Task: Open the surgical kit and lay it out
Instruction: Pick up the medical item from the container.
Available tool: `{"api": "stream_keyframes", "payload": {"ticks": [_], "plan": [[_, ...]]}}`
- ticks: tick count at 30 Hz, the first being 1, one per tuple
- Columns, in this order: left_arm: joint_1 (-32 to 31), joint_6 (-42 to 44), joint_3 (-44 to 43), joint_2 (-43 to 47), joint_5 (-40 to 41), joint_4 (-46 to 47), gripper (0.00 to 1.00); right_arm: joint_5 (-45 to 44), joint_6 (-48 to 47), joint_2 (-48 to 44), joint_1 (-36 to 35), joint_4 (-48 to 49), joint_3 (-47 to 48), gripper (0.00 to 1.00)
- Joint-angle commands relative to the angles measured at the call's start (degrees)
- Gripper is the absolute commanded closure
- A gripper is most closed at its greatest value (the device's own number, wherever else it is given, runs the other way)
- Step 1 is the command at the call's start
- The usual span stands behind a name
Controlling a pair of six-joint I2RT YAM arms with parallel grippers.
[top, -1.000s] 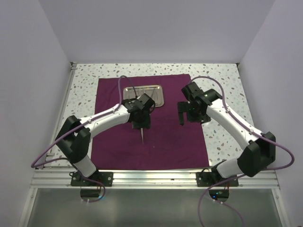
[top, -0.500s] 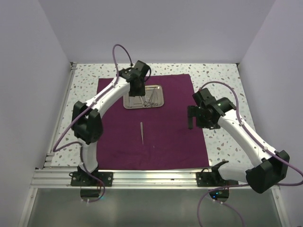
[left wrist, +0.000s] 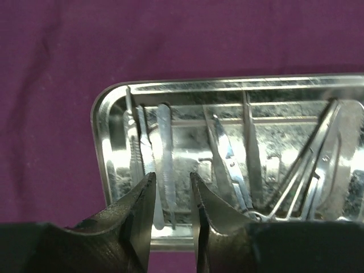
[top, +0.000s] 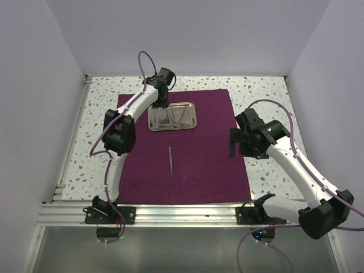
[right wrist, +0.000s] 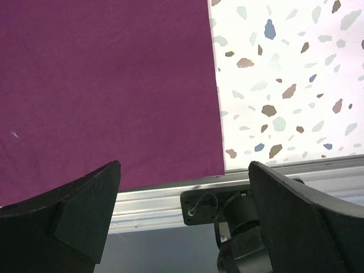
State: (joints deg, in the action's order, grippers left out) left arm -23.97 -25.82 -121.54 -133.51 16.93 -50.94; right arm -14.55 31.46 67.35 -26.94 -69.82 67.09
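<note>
The dark purple cloth (top: 205, 165) lies spread flat on the table. The steel tray (top: 173, 128) sits on its far part, holding several thin silver tools, among them scissor-handled forceps (top: 182, 119). One pair of tweezers (top: 170, 159) lies alone on the cloth's middle. My left gripper (top: 162, 105) hangs over the tray's left end. In the left wrist view its jaws (left wrist: 172, 196) are narrowly open, straddling a thin silver tool (left wrist: 165, 153) that lies in the tray (left wrist: 99, 148); forceps (left wrist: 307, 170) lie to the right. My right gripper (top: 232, 147) is wide open and empty above the cloth's right edge.
The right wrist view shows the cloth's near right corner (right wrist: 108, 85), speckled tabletop (right wrist: 284, 74) and the metal rail (right wrist: 170, 199) at the table's near edge. White walls enclose the table on three sides.
My left arm left the tweezers on the cloth's middle and swung far up to the tray's left end. My right arm drew back toward the right and nearer.
</note>
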Motion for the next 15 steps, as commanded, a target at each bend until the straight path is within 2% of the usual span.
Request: {"api": "stream_keyframes", "payload": {"ticks": [1, 15], "plan": [[3.22, 1.83, -2.66, -0.34, 0.30, 2.59, 0.67, -1.89, 1.76, -1.17, 0.22, -1.81, -0.11, 0.02], [6.74, 2.97, -1.34, -4.74, -2.60, 7.78, 0.68, -2.42, 3.34, 2.26, 0.13, -3.48, 2.43, 0.02]]}}
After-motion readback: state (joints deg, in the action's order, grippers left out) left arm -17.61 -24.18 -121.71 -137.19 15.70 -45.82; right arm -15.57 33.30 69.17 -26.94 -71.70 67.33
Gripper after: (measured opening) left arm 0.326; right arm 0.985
